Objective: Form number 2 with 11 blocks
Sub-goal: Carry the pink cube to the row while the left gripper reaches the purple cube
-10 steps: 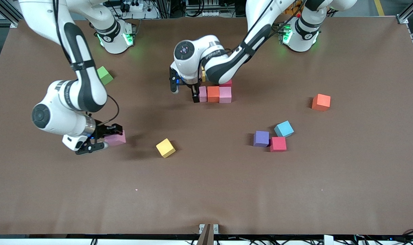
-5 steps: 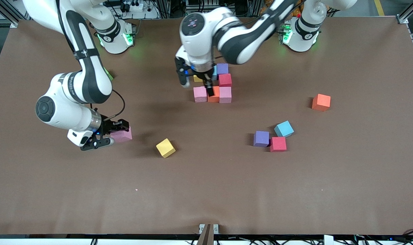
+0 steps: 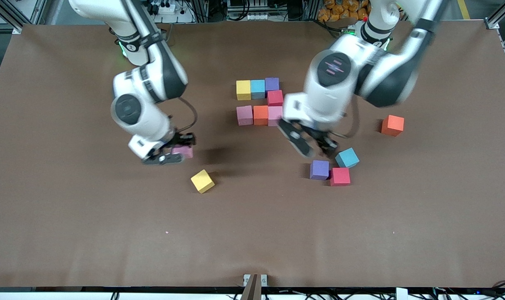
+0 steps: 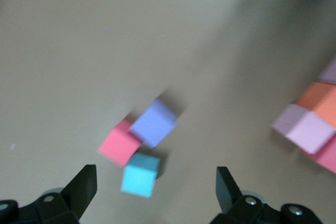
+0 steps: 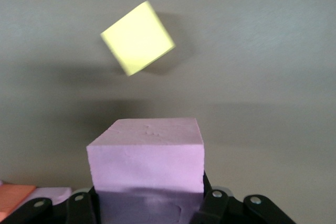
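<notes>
Right now the right pincer (image 3: 169, 154) is pinching a pink cube (image 3: 182, 151), carrying it over bare worktop (image 3: 252, 233) just above the loose yellow cube (image 3: 202, 181), and the wrist camera shows that cube (image 5: 146, 153) seated square between the pads. The half-built number 2 (image 3: 259, 102) sits mid-worktop toward the arms' bases: a yellow, blue, purple row, a red cube under the purple, then pink, orange, pink. To my eye the next cube belongs directly under the first pink one (image 3: 244, 115), on the side nearer the front camera, so the carry should finish with faces parallel to that row, come down straight and let go only when flush, without nudging the neighbours.

Meanwhile the left pincer (image 3: 312, 143) hangs spread wide over the purple block (image 3: 319, 169), light blue block (image 3: 347, 157) and red block (image 3: 340, 176); an orange cube (image 3: 392, 125) lies apart toward the left arm's end.

Compared with a second ago, the left arm has swung away from the digit to that cluster, exposing the top row, and the right arm has hauled its pink cube further toward the middle
</notes>
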Robot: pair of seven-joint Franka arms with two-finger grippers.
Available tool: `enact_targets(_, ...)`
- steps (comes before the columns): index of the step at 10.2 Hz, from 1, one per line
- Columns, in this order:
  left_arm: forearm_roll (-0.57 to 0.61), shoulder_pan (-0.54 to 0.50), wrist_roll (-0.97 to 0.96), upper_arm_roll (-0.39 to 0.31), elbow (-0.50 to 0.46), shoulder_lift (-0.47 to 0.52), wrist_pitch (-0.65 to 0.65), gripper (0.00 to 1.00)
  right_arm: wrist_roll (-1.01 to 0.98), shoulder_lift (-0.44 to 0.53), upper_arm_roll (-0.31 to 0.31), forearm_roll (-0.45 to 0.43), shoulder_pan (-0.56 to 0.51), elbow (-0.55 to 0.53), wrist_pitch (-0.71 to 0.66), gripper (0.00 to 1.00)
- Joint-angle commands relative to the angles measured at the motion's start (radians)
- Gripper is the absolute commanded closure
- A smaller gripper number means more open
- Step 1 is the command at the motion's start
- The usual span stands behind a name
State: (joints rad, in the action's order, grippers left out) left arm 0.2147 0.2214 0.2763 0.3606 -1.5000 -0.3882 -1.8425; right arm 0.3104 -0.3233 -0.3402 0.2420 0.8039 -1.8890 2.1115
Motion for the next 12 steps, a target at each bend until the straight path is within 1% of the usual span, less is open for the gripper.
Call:
enact_targets(1, -0.008, -0.066, -0.041, 0.006, 0.012, -0.017, 0.006, 0.0, 0.146, -0.023, -0.002, -0.015, 0.087, 0.033, 0.007, 0.81)
enact_targets(3, -0.005, -0.07, -0.306, 0.0, 0.008, -0.014, 0.022, 0.0, 0.179, -0.077, 0.0, -0.01, 0.171, 0.036, 0.094, 0.8)
enact_targets(4, -0.006, -0.07, -0.415, 0.001, 0.004, -0.017, 0.035, 0.0, 0.188, -0.117, 0.0, 0.026, 0.208, 0.037, 0.151, 0.8)
enact_targets(5, -0.015, -0.073, -0.568, 0.003, -0.009, -0.015, 0.052, 0.0, 0.202, -0.161, 0.0, 0.099, 0.243, 0.048, 0.21, 0.8)
enact_targets(6, -0.017, -0.073, -0.673, 0.003, -0.012, -0.014, 0.093, 0.0, 0.225, -0.196, -0.002, 0.123, 0.271, 0.083, 0.206, 0.8)
enact_targets(7, -0.024, -0.077, -0.704, 0.003, -0.026, -0.017, 0.103, 0.0, 0.271, -0.227, -0.002, 0.122, 0.276, 0.1, 0.208, 0.8)
enact_targets(9, -0.063, -0.085, -0.741, 0.003, -0.077, -0.044, 0.086, 0.0, 0.291, -0.29, 0.0, 0.125, 0.307, 0.136, 0.212, 0.78)
enact_targets(10, -0.081, -0.079, -0.816, 0.003, -0.081, -0.058, 0.08, 0.0, 0.295, -0.301, 0.0, 0.125, 0.311, 0.136, 0.216, 0.78)
enact_targets(12, -0.08, -0.071, -0.848, 0.003, -0.082, -0.076, 0.074, 0.0, 0.296, -0.313, -0.002, 0.125, 0.325, 0.128, 0.217, 0.78)
